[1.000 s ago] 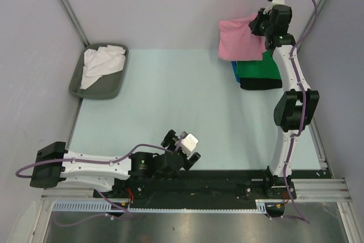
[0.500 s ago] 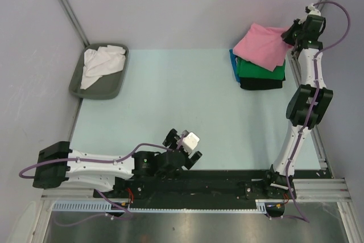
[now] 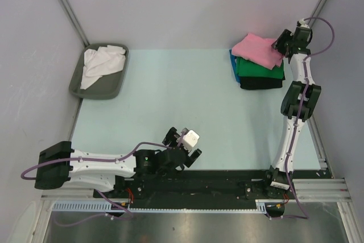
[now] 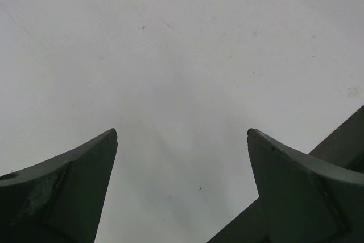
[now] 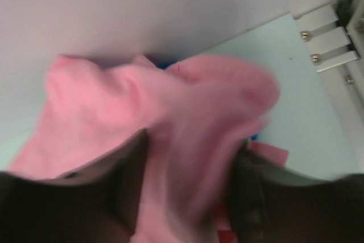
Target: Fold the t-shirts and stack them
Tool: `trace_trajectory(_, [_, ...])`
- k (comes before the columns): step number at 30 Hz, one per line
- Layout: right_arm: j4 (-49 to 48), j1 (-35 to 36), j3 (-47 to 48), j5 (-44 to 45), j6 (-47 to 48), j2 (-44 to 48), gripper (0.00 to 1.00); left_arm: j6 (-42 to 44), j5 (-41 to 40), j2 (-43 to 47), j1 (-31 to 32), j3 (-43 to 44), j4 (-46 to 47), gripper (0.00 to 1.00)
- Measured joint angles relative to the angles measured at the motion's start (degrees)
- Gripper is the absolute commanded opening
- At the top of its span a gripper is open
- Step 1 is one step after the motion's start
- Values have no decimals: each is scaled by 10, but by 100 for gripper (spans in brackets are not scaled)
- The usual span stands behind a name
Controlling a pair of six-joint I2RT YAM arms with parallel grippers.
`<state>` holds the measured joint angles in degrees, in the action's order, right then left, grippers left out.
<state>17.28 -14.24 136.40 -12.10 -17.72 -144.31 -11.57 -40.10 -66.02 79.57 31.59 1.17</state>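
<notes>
The pink t-shirt (image 3: 257, 49) lies folded on top of a stack at the far right, over a green one (image 3: 261, 70), a black one (image 3: 260, 85) and a blue edge (image 3: 233, 64). My right gripper (image 3: 280, 45) sits at the pink shirt's right edge. In the right wrist view its jaws (image 5: 190, 140) stand apart, with a blurred fold of pink cloth (image 5: 102, 101) lying loose between them. A white t-shirt (image 3: 99, 64) lies crumpled in the grey tray (image 3: 77, 86) at the far left. My left gripper (image 3: 183, 143) rests low near the arm bases, open and empty (image 4: 182, 135).
The grey walls stand close behind the stack and the tray. A metal rail (image 3: 318, 140) runs along the table's right edge beside the right arm. The black base bar (image 3: 216, 183) crosses the near edge.
The right arm carried the pink shirt rightward and down onto the stack, and its jaws have parted. The left arm has barely moved.
</notes>
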Motion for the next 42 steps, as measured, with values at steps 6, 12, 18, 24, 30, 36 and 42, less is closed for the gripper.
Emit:
trace_trajectory(6, [7, 4, 1, 50, -13, -1, 100, -3, 1, 3, -7, -1, -5, 100])
trace_trajectory(12, [24, 12, -18, 95, -9, 72, 100, -5, 3, 27, -10, -9, -9, 100])
trace_trajectory(18, [17, 57, -115, 155, -2, 251, 100, -9, 4, 47, -10, -9, -13, 100])
trace_trajectory(24, [-16, 90, -240, 96, -36, 376, 100, -16, 11, 71, -17, -8, -17, 100])
trace_trajectory(30, [-25, 170, -496, 176, -48, 483, 100, -37, 31, 80, -73, 40, -61, 100])
trace_trajectory(36, [22, 346, -561, 272, -45, 577, 100, -66, 68, 90, -162, 122, -110, 100])
trace_trajectory(42, [57, 434, -570, 388, -45, 668, 100, -97, 98, 52, -237, 226, -188, 100])
